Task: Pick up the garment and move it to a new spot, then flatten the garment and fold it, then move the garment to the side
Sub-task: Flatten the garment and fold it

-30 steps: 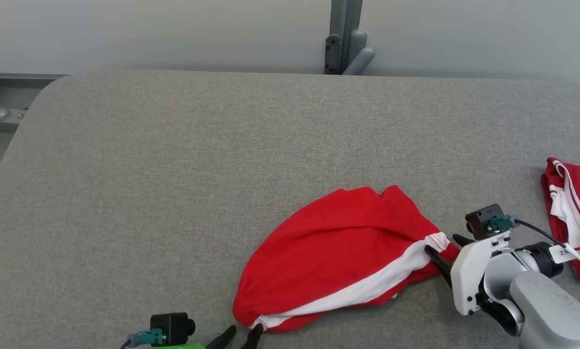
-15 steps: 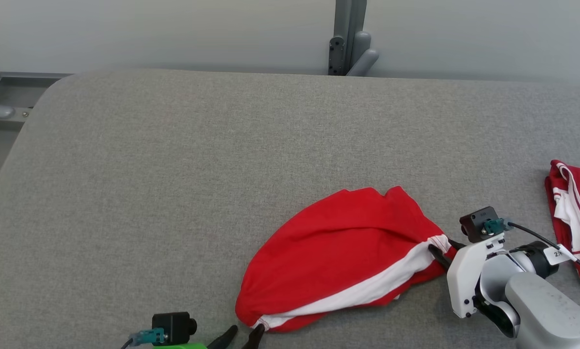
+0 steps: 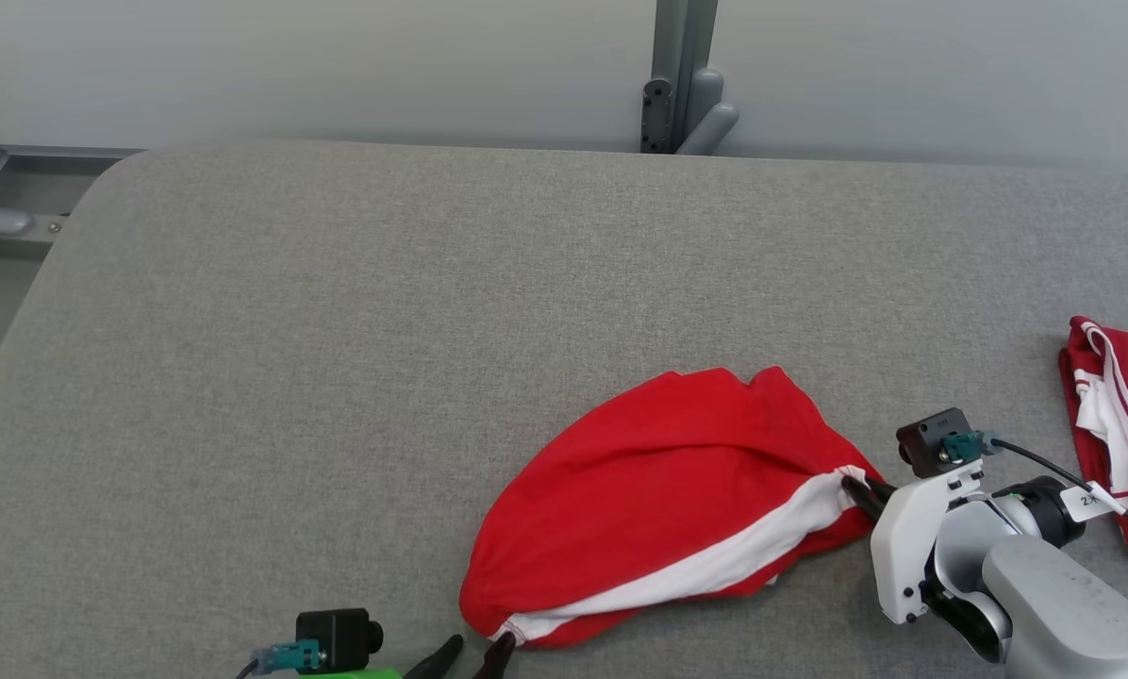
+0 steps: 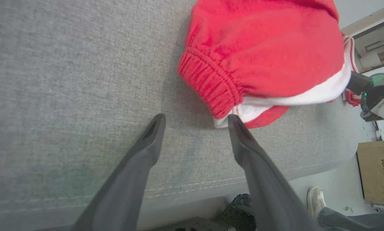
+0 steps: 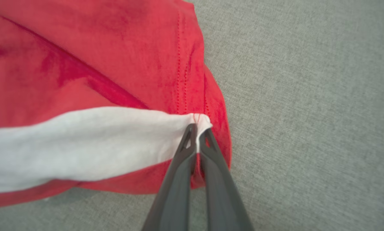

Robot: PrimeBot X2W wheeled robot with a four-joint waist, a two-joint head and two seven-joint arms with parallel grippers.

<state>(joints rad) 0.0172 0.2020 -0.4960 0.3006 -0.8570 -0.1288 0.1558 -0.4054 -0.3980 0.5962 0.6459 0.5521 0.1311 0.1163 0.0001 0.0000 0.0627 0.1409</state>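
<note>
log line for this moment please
right gripper: shut on shorts corner | left gripper: open by waistband | shorts: crumpled on table

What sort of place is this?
Probably a robot test lab or workshop, not a home: a grey fabric-covered table, a grey metal frame post behind it, and a brown cardboard box on the floor.

i see a grey fabric-covered table (image 3: 338,330) with a rounded far-left corner. a red garment (image 3: 658,490) with a white stripe lies bunched near its front edge, right of centre. a second red-and-white cloth (image 3: 1116,424) lies folded at the far right, well apart from it.
</note>
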